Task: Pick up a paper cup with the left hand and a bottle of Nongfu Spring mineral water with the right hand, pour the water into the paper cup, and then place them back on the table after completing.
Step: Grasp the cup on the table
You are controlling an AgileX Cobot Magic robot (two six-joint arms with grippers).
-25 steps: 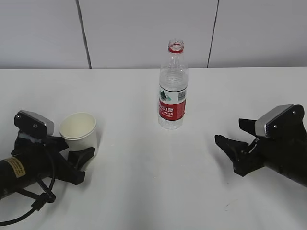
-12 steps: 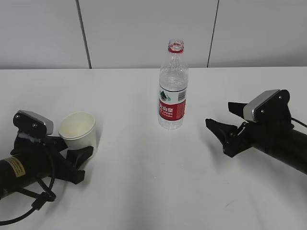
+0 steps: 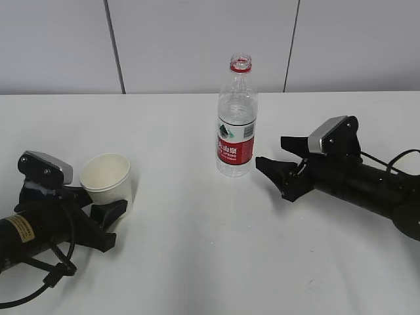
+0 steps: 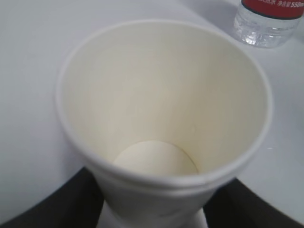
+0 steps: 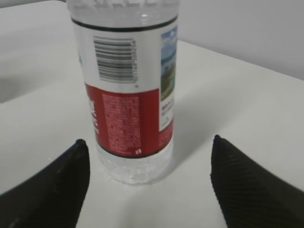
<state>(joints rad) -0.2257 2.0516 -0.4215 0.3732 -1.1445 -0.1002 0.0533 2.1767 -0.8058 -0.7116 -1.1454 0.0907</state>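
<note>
The bottle point(image 3: 236, 118) is seen standing upright and uncapped near the middle of the counter point(image 3: 197, 262), with a red label around its lower body; water is taken to fill it, though the level cannot be read. The paper cup point(image 3: 107, 178) is placed well to the left of the bottle, upright and empty, as the left wrist view shows.

The left tool point(image 3: 98, 213) is set around the base of the cup, its dark fingers showing on either side of the cup wall; whether they press on it cannot be told, and the cup rests on the counter. The right tool point(image 3: 279, 164) is held wide open just to the right of the bottle, level with its label, and nothing is gripped. In the right wrist view the bottle is framed between the two fingertips point(image 5: 52, 185) but lies beyond them.

The step in hand is judged to be the reach for the bottle. A short further advance is called for, so that the label band lies between the fingers, and then a firm closing.
</note>
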